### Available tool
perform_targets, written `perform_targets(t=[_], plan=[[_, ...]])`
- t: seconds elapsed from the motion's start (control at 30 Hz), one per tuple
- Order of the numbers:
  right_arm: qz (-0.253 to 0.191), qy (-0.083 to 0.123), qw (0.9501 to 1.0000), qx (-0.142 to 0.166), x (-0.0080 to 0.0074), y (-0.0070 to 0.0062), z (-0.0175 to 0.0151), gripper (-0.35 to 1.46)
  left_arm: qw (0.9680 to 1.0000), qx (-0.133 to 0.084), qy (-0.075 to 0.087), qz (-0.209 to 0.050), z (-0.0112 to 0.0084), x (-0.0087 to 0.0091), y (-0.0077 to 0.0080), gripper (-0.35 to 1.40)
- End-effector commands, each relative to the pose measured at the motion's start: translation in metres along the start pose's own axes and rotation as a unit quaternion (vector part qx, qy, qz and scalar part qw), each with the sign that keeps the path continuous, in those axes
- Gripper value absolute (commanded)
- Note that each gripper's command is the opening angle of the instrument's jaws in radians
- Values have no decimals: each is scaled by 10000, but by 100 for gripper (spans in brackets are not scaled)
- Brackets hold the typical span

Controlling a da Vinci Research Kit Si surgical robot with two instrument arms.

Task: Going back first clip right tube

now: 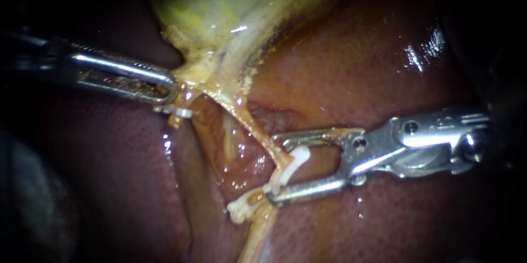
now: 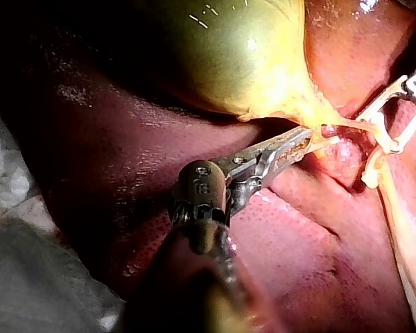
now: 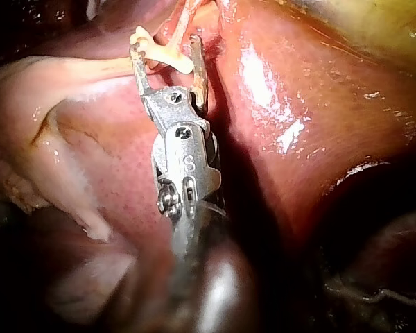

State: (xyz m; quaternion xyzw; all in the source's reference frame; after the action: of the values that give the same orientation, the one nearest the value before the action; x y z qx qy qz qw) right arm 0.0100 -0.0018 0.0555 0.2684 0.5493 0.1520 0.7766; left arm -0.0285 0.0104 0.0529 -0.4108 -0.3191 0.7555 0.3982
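Observation:
The yellow-green gallbladder (image 1: 219,5) narrows to a pale neck, and my left instrument (image 1: 167,91) is shut on that neck tissue, as the left wrist view (image 2: 299,143) also shows. A thin yellow tube (image 1: 258,134) runs down from the neck across the liver (image 1: 384,65). My right instrument (image 1: 274,168) straddles this tube with its jaws wide apart. A white clip (image 1: 290,168) sits on the tube between them. In the right wrist view the clip (image 3: 165,61) lies across the gap of the open jaws (image 3: 165,43).
A small white piece (image 1: 184,112) shows just under my left instrument's tip. A pale tissue stub (image 1: 239,209) sticks out beside the tube below the clip. Wet red liver surrounds everything.

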Motion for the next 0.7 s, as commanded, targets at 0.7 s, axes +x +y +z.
perform_targets(t=[0.7], plan=[[495,190,9976,446,-26,4,105,50,10000,9,5,2,3,-1,0,-35]])
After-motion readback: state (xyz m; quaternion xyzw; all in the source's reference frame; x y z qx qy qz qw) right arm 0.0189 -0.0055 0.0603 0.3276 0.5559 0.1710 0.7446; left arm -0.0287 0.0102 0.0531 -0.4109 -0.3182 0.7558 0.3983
